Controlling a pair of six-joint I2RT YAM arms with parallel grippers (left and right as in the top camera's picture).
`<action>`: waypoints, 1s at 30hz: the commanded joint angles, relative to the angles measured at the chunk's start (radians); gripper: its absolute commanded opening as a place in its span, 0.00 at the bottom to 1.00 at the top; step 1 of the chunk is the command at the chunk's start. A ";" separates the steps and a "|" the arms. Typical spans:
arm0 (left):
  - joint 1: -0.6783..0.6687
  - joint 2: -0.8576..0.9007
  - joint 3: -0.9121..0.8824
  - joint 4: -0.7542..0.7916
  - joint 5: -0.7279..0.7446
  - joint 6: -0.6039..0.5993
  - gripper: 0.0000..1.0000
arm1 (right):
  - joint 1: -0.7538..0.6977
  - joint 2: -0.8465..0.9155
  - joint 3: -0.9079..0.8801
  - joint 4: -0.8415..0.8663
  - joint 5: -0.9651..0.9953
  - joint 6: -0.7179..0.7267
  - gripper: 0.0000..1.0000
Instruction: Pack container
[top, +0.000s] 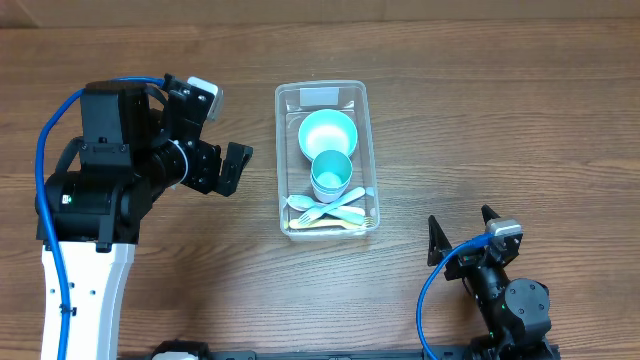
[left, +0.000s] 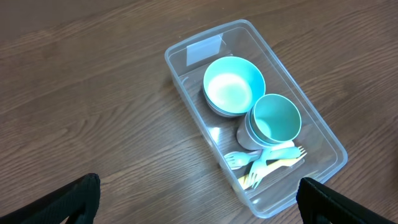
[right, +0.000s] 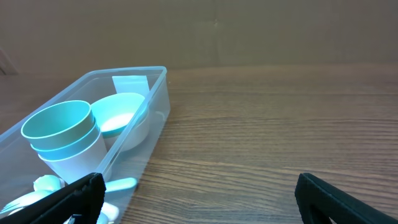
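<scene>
The clear plastic container (top: 283, 160) stands at the table's middle, with a whitish label at its far end. Inside it are a teal bowl (top: 327, 133), stacked teal cups (top: 331, 174) and pastel forks and spoons (top: 330, 212). It also shows in the left wrist view (left: 186, 87) and the right wrist view (right: 158, 99). My left gripper (top: 228, 163) is open and empty, left of the container and above the table. My right gripper (top: 462, 232) is open and empty, low at the front right, apart from the container.
The wooden table (top: 500, 110) extends bare to the right and far side. The left arm's black body and white link (top: 90, 200) fill the left side. The right arm's wrist shows at the front edge.
</scene>
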 joint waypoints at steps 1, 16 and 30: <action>0.002 -0.002 0.020 -0.001 0.008 0.016 1.00 | 0.000 -0.012 -0.009 0.008 -0.005 0.000 1.00; 0.023 -0.990 -1.173 0.727 -0.036 -0.289 1.00 | 0.000 -0.012 -0.009 0.008 -0.005 0.000 1.00; 0.039 -1.234 -1.373 0.795 -0.085 -0.347 1.00 | 0.000 -0.012 -0.009 0.007 -0.005 0.000 1.00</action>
